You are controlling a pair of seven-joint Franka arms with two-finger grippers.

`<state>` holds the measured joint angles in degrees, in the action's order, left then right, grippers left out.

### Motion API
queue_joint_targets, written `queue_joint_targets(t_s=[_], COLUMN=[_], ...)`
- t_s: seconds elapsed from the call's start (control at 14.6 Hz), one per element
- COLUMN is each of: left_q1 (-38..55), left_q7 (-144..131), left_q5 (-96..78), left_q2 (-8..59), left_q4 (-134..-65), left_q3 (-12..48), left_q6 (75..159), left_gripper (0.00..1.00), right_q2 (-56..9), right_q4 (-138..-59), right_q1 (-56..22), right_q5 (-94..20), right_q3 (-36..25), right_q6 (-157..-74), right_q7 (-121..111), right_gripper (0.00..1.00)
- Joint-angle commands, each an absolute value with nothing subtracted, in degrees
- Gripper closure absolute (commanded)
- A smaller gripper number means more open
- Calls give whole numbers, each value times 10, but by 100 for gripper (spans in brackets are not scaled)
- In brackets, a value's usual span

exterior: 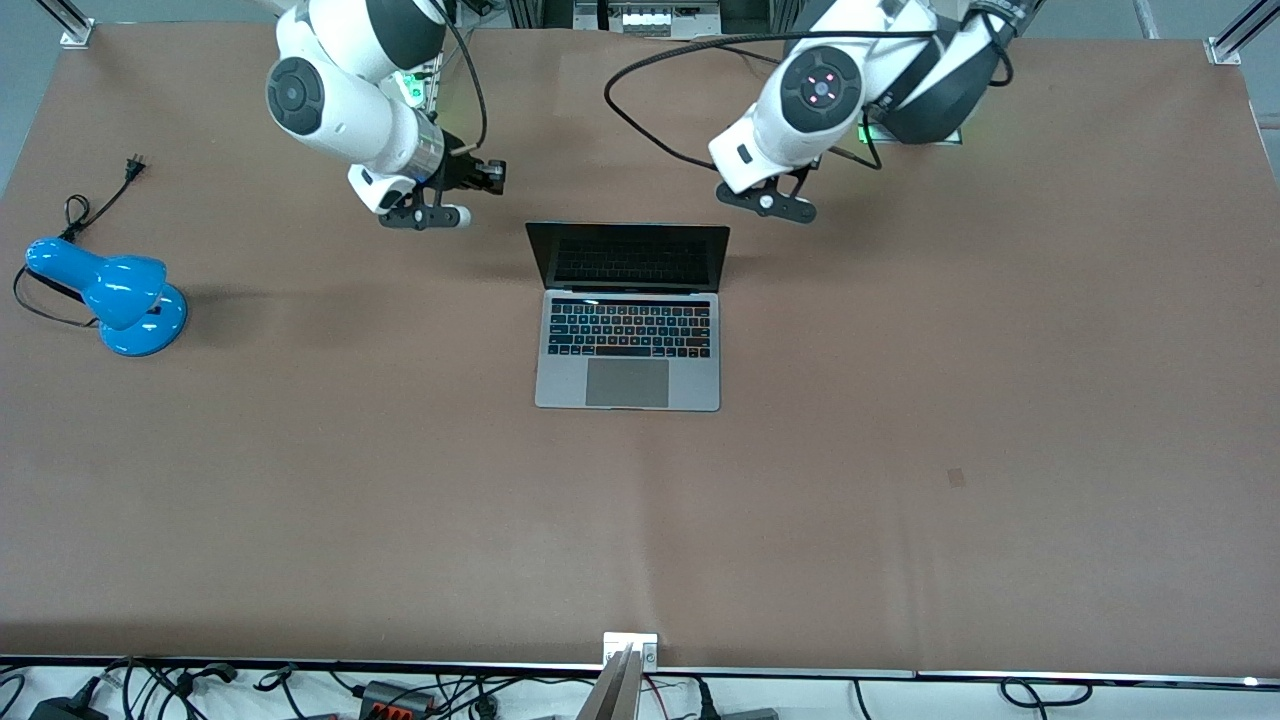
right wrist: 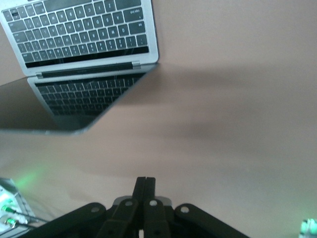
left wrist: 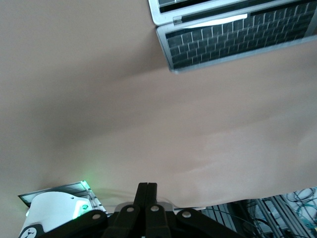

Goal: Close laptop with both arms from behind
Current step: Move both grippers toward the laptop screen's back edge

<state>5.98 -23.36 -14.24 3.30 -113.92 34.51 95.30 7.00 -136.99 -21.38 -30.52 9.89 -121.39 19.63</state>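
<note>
The laptop lies open in the middle of the brown table, its dark screen upright and its black keyboard and grey trackpad facing the front camera. My right gripper hangs shut and empty over bare table, off the lid's corner toward the right arm's end. My left gripper hangs shut and empty over bare table off the lid's corner toward the left arm's end. Neither touches the laptop. In the left wrist view the shut gripper points toward the laptop. In the right wrist view the shut gripper faces the laptop.
A blue desk lamp with a black cord lies on the table toward the right arm's end. Loose cables and plugs run below the table's front edge. A metal bracket sits at the middle of that edge.
</note>
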Motion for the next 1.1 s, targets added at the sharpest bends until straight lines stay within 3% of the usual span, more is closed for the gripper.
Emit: queue_joint_targets(t_s=[0.0,0.62,1.03], left_q1=[48,51,50], left_q7=[-233,-253,-251], left_q5=[-198,-206,-255], left_q2=[-22,0,44], left_q4=[-1221,-1285,-1285], left_q3=[370,404,406], left_q6=[1031,1218,1327], left_gripper=[99,99,99], right_q2=[34,-10,-51], right_q4=[-1369,-1360,-1319], right_q1=[-245,-283,-276], right_q5=[-340,-347,-347], right_q3=[93,92,91], right_q6=[-1270,-1328,-1331], right_q7=[202,202,200], right_gripper=[100,100,100])
